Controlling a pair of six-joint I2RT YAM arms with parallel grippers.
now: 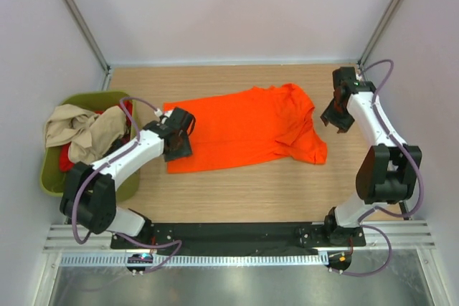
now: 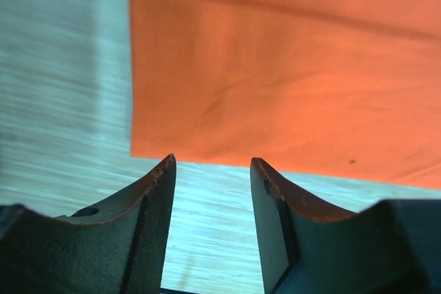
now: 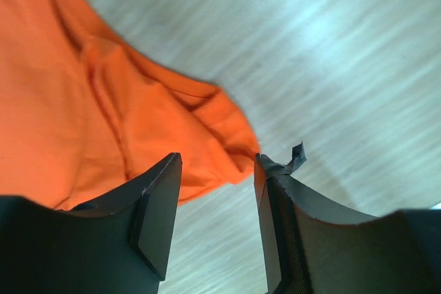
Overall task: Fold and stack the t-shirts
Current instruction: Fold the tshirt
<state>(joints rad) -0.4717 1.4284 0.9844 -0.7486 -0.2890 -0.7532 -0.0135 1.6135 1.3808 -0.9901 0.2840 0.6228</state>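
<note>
Orange t-shirt point(image 1: 244, 128) lay spread out across the middle of the desk point(image 1: 237, 191), long way running left to right. The hem end was on the left. The neck and sleeve end on the right was rumpled, with one sleeve flopped toward the near edge.

My left hand point(image 1: 179, 134) was at the shirt's left end, over the hem edge in the top view. Its fingers were spread with nothing between them. My left wrist view showed bare desk in the gap, with the shirt's near-left corner just ahead of the fingertips. Couldn't tell whether the hand touched the cloth.

My right hand point(image 1: 337, 116) was off the shirt's right side, near the sleeve but apart from it in the top view. Fingers were spread and held nothing. My right wrist view showed the sleeve tip just beyond the gap, with desk behind it.

Olive-green tub point(image 1: 54, 177) sat at the desk's left edge, beside my left arm. A beige t-shirt point(image 1: 79, 130) was heaped in it and spilled over the rim. A red t-shirt point(image 1: 66, 157) showed underneath, mostly covered.
</note>
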